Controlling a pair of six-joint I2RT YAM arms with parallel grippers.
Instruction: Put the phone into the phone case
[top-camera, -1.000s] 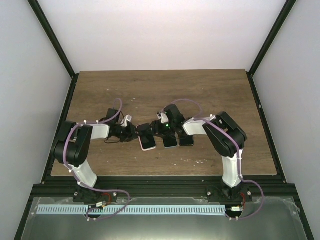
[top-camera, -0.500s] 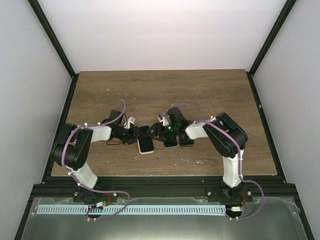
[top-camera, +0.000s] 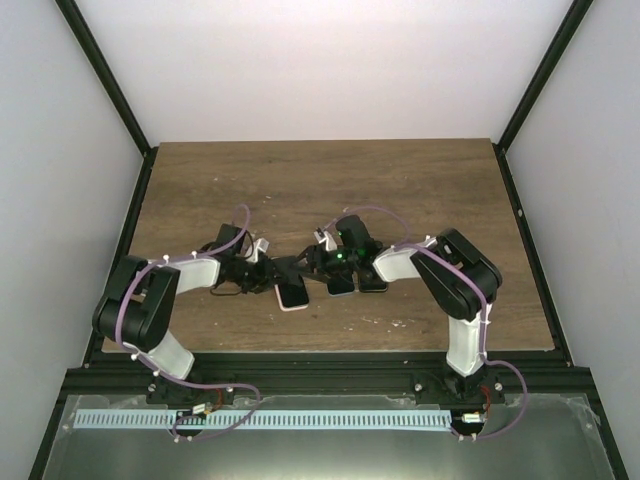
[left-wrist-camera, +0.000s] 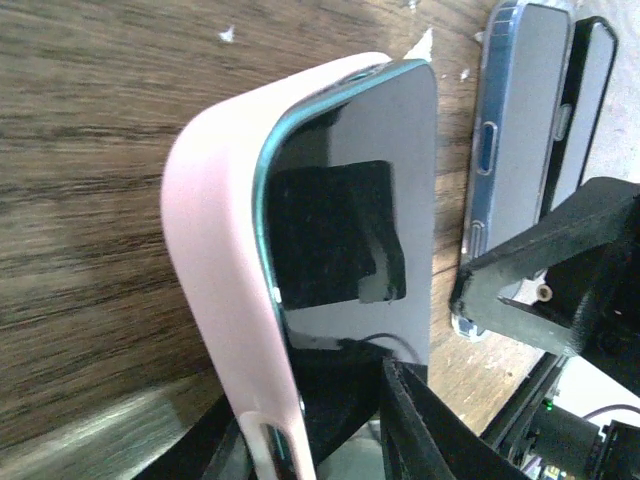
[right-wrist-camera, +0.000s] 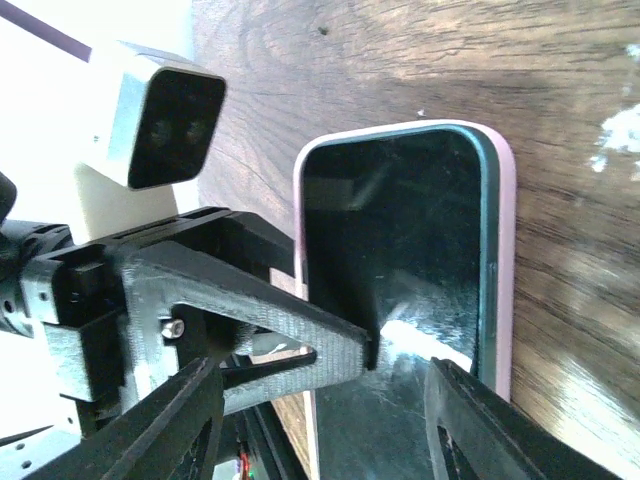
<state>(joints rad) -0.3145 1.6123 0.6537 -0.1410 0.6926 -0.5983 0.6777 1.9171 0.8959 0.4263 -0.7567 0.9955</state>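
The phone has a dark screen and a teal side, and it lies inside the pink phone case. The teal side shows along the case's rim. The cased phone lies screen up on the table in the left wrist view. My left gripper holds its far end. One left finger presses its tip on the screen and the other reaches under the case. My right gripper hovers open over the same end, fingers well apart, with the left finger between them.
A phone in a clear case lies flat just right of the pink one, its side buttons showing. A black one lies beside it. The right arm reaches over both. The wooden table stretches away behind.
The left arm has drawn back slightly and the cased phone has shifted slightly left and nearer. The right gripper has risen a little over the phone. The left jaws opened a little, then closed again.
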